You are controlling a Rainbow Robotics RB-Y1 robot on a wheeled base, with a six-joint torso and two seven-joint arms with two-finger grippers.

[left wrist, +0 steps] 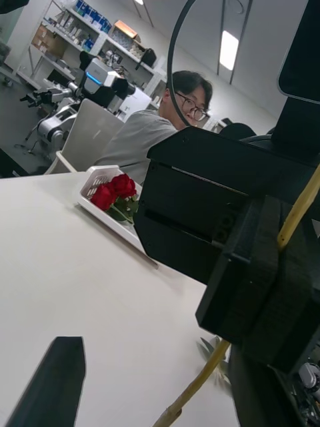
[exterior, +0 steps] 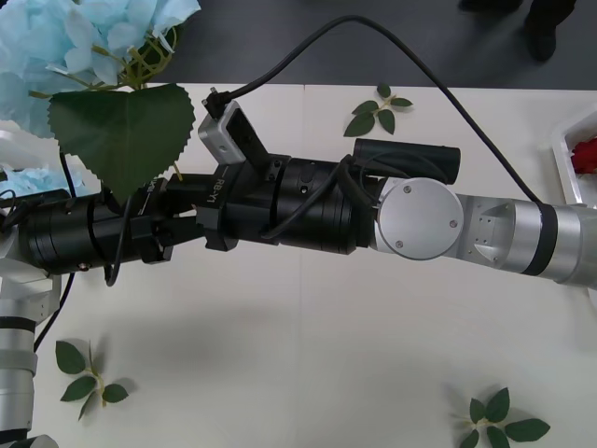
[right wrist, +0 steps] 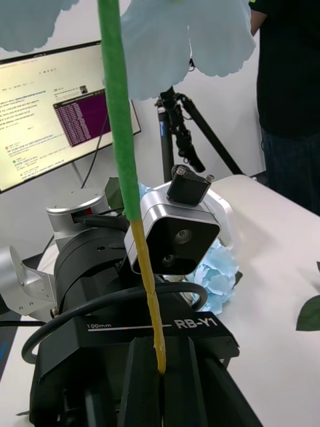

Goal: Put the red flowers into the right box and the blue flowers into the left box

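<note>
Handover of a blue flower (exterior: 84, 37): right gripper (right wrist: 160, 373) clenched on its stem, left gripper (left wrist: 153, 373) closing on it, left box next.

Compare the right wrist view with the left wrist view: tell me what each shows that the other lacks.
Right wrist view alone: pale blue petals of the blue flower, its green stem section, a monitor and tripod.

Left wrist view alone: red flowers lying in the right box.

Both: the yellow lower stem, pinched between the right gripper fingers, and the white table.
</note>
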